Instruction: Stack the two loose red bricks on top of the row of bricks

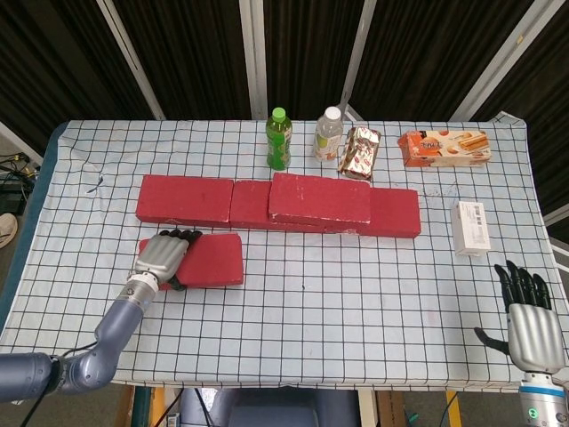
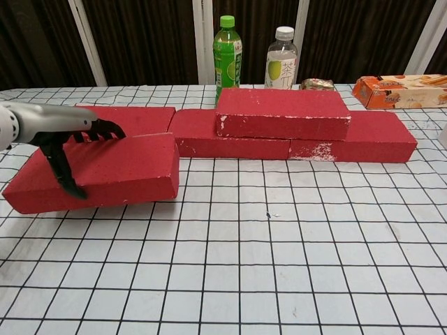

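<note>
My left hand grips the left end of a loose red brick, fingers over its top and thumb on its near face; the brick hangs lifted and tilted in front of the row. The row of red bricks lies across the table's middle. A second red brick lies stacked on the row, right of centre. My right hand hovers open at the table's near right corner, holding nothing; the chest view does not show it.
Behind the row stand a green bottle and a clear bottle, with a foil snack pack and an orange biscuit box to the right. A white box lies near the right edge.
</note>
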`<control>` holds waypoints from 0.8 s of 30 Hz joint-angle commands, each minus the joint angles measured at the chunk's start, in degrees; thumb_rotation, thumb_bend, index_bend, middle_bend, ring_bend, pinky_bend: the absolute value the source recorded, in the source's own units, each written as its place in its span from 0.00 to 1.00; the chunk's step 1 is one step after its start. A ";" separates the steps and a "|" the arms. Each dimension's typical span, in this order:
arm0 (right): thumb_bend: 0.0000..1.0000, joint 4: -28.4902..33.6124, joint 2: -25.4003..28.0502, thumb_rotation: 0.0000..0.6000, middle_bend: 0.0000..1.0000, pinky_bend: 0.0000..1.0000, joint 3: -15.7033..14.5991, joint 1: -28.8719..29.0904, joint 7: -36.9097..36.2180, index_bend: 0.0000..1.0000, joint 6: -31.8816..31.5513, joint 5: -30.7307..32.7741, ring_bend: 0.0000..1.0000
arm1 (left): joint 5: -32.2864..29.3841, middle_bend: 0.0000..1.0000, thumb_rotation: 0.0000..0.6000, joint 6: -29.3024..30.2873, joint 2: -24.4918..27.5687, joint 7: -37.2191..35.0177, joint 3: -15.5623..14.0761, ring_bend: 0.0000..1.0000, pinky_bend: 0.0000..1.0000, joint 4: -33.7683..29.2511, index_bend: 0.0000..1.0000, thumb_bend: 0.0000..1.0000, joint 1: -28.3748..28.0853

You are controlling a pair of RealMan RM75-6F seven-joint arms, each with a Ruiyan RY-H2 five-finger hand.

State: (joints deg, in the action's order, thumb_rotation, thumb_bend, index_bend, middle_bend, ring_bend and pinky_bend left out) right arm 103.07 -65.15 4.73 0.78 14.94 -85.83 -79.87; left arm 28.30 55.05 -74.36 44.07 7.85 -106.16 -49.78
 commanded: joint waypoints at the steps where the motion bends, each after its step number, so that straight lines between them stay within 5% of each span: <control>1: 0.15 -0.05 -0.22 1.00 0.01 0.00 0.24 0.16 0.64 0.04 0.27 0.85 0.00 | -6.34 0.29 1.00 -13.89 10.22 -4.41 4.30 0.15 0.23 -1.90 0.27 0.26 -5.51; 3: 0.15 -0.10 -0.54 1.00 0.01 0.00 0.59 0.34 1.38 0.04 0.50 1.92 0.00 | -6.51 0.29 1.00 -17.18 13.47 -4.27 5.11 0.15 0.23 0.03 0.28 0.26 -8.24; 8: 0.15 -0.40 -1.30 1.00 0.01 0.00 1.18 0.78 2.99 0.04 0.90 3.82 0.00 | -6.75 0.27 1.00 -19.32 15.37 -1.20 1.86 0.15 0.21 6.02 0.28 0.26 -14.65; 24: 0.15 -1.39 -3.72 1.00 0.01 0.00 2.17 1.30 7.72 0.04 -0.60 6.53 0.00 | 3.50 0.26 1.00 -23.33 4.17 -11.05 -0.62 0.15 0.20 24.45 0.28 0.26 -17.70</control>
State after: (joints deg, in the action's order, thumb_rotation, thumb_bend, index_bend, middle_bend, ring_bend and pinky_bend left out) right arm 101.71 -68.79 6.87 2.08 22.54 -86.35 -73.45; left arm 30.26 32.86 -68.52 34.93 7.37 -83.87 -67.36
